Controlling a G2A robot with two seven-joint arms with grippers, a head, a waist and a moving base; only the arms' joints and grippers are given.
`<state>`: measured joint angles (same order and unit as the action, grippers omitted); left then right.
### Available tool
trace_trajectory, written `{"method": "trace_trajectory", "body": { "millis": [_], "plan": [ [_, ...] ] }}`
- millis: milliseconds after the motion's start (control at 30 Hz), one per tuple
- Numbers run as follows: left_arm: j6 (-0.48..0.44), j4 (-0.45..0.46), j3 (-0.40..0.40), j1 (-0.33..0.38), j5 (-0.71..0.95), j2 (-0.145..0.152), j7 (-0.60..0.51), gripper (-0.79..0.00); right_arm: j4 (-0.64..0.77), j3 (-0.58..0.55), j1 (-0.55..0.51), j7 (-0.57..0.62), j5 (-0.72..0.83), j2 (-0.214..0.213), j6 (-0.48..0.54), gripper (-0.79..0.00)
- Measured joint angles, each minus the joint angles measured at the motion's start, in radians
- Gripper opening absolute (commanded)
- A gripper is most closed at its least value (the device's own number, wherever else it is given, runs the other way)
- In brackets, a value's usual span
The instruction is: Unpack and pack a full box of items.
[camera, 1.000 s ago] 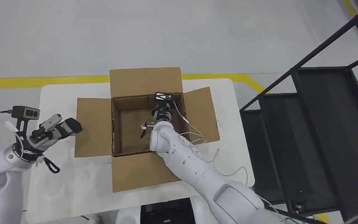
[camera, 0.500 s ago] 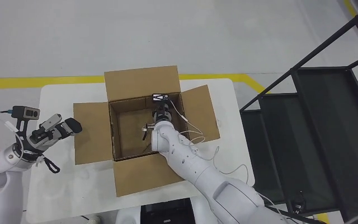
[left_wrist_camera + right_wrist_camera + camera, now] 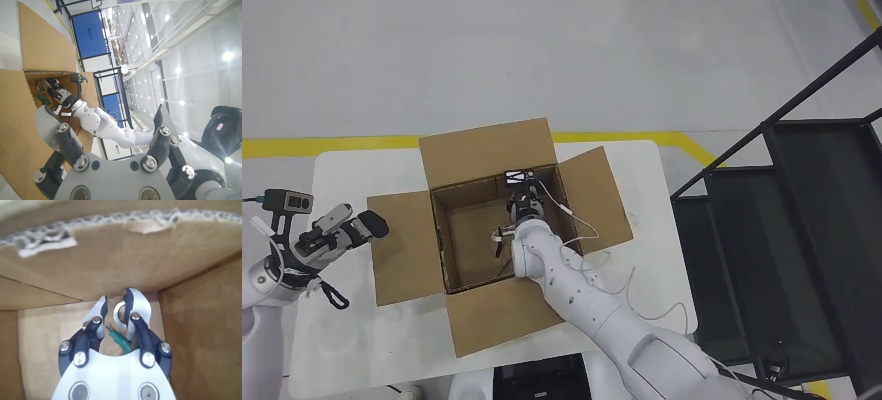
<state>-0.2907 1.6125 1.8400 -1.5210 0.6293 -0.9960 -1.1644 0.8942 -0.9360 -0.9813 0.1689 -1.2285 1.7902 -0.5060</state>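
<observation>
The R arm is stretched from the near side down into the open cardboard box (image 3: 487,150), w/ the forearm passed over the box's near wall and the wrist pointed at the box's far wall. The right gripper (image 3: 116,307) is held low inside the box, close to that far wall. Its fingers (image 3: 140,306) are set slightly apart w/ a narrow gap, and nothing is seen clamped btw. them.

A metal ring (image 3: 118,315) is seen in that gap, just beyond the fingertips. It sits against one finger's pad and apart from the other. Whether the ring rests on the box floor cannot be told. A green-sleeved item (image 3: 119,340) w/ a thin metal pin at its end is seen under the gripper, btw. the finger bases, on the box floor. Its pin is pointed toward the ring and ends just beside it; contact cannot be told.

The L arm is kept outside the box, on the robot's left side of it, over the edge of the white desk (image 3: 342,320) that carries the box. The left gripper (image 3: 103,121) is turned toward the box, its fingertips over the edge of the box's left flap. Its fingers (image 3: 45,121) are spread wide, w/ nothing btw. them.

Count: 1 box w/ 4 flaps (image 3: 402,250) folded outward, 1 ring, 1 green-sleeved item, 2 arms, 2 grippers.
</observation>
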Motion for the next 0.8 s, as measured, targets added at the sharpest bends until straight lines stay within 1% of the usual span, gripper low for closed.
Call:
{"method": "trace_trajectory", "body": {
  "millis": [133, 233, 400, 467, 567, 800],
  "plan": [
    [0.0, 0.0, 0.0, 0.0, 0.0, 0.0, 0.0, 0.0, 0.103, -0.02, -0.049, 0.049, -0.044, -0.017, 0.013, -0.56],
    [0.0, 0.0, 0.0, 0.0, 0.0, 0.0, 0.0, 0.0, 0.185, -0.036, -0.081, 0.132, -0.075, -0.027, -0.017, -0.517],
    [0.0, 0.0, 0.0, 0.0, 0.0, 0.0, 0.0, 0.0, 0.278, -0.05, -0.101, 0.291, -0.147, -0.036, -0.092, -0.508],
    [0.0, 0.0, 0.0, 0.0, 0.0, 0.0, 0.0, 0.0, 0.278, -0.052, -0.095, 0.334, -0.17, -0.036, -0.119, -0.529],
    [0.0, 0.0, 0.0, 0.0, 0.0, 0.0, 0.0, 0.0, 0.25, -0.05, -0.077, 0.379, -0.175, -0.031, -0.134, -0.529],
    [0.0, 0.0, 0.0, 0.0, 0.0, 0.0, 0.0, 0.0, 0.165, -0.043, -0.023, 0.426, -0.138, -0.013, -0.159, -0.465]
  ]
}}
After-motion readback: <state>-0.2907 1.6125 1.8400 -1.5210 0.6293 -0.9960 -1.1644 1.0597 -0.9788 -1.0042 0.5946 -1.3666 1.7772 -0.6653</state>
